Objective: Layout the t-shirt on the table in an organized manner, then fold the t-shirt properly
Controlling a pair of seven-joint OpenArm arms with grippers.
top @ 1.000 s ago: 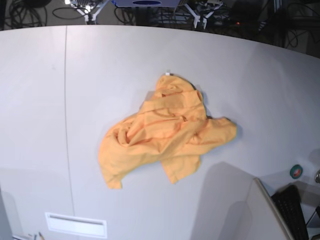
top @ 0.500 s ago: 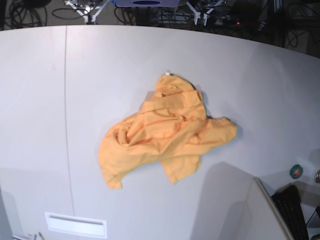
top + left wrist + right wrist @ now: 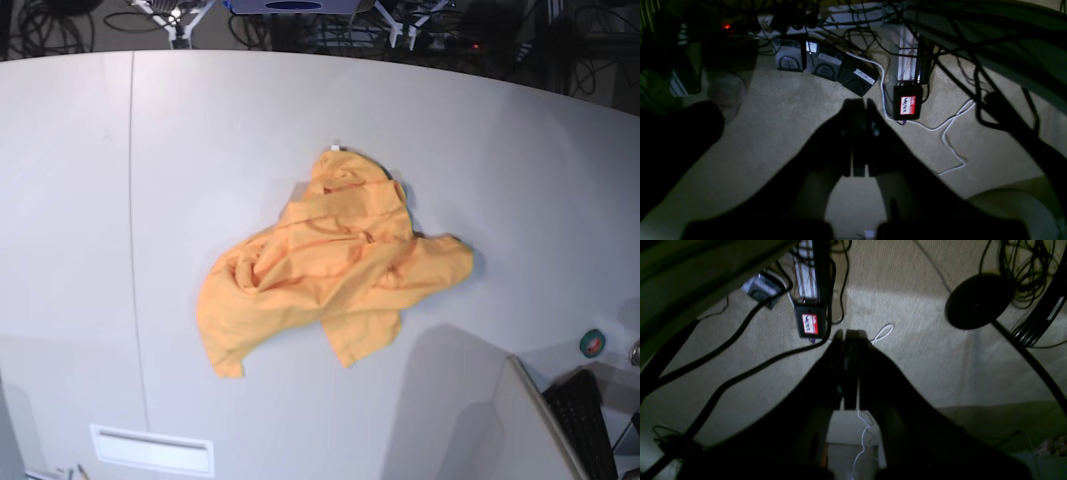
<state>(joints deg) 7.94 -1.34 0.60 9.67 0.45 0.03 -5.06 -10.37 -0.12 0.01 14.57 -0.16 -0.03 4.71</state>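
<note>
The orange t-shirt [image 3: 325, 270] lies crumpled in a heap near the middle of the pale table [image 3: 250, 130], with a small white tag at its far end. No print shows on it. Neither arm reaches over the table in the base view. My left gripper [image 3: 858, 106] is shut with nothing in it, dark against a carpeted floor in the left wrist view. In the right wrist view my right gripper [image 3: 849, 335] is likewise shut and empty above the floor. Both wrist views show no shirt and no tabletop.
A thin dark seam [image 3: 131, 240] runs down the table's left part. A white label [image 3: 152, 449] sits near the front edge. A green tape roll [image 3: 592, 343] and a black keyboard [image 3: 590, 425] lie at the front right. Cables and power bricks [image 3: 907, 101] cover the floor.
</note>
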